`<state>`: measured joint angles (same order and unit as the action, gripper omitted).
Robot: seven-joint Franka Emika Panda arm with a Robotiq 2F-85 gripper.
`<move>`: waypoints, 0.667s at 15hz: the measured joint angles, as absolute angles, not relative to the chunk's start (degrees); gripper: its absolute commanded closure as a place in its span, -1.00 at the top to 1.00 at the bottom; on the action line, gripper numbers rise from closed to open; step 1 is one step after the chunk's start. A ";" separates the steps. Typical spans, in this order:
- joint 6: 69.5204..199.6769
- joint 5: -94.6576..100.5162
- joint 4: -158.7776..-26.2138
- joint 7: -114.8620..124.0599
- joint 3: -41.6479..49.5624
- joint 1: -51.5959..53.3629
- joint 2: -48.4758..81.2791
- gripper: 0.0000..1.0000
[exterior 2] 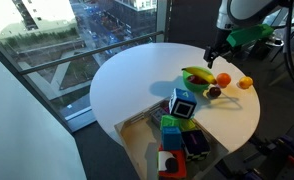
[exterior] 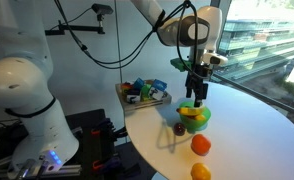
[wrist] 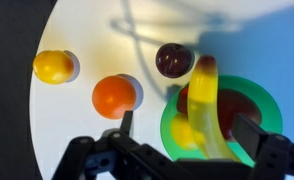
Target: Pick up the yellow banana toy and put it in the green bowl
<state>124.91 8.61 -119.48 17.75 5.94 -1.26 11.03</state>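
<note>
The yellow banana toy (wrist: 205, 98) lies across the green bowl (wrist: 270, 112), over a red item (wrist: 243, 104) and a small yellow item inside it. In the wrist view my gripper (wrist: 187, 124) is open right above the bowl, with its fingers spread wide on either side of the banana and not touching it. In both exterior views the gripper (exterior: 197, 88) (exterior 2: 215, 52) hangs just above the bowl (exterior: 195, 120) (exterior 2: 199, 81), and the banana (exterior: 192, 111) (exterior 2: 196, 72) rests on top of the bowl.
An orange fruit toy (wrist: 114, 95), a yellow-orange one (wrist: 53, 66) and a dark red one (wrist: 172, 59) lie on the white round table (exterior: 247, 140) beside the bowl. A tray of mixed objects (exterior: 145, 94) (exterior 2: 177, 135) sits at the table's edge.
</note>
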 measured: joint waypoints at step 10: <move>115.37 9.30 -126.35 6.12 6.00 -2.89 0.15 1.00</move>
<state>115.37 9.30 -126.35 6.12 6.00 -2.89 0.15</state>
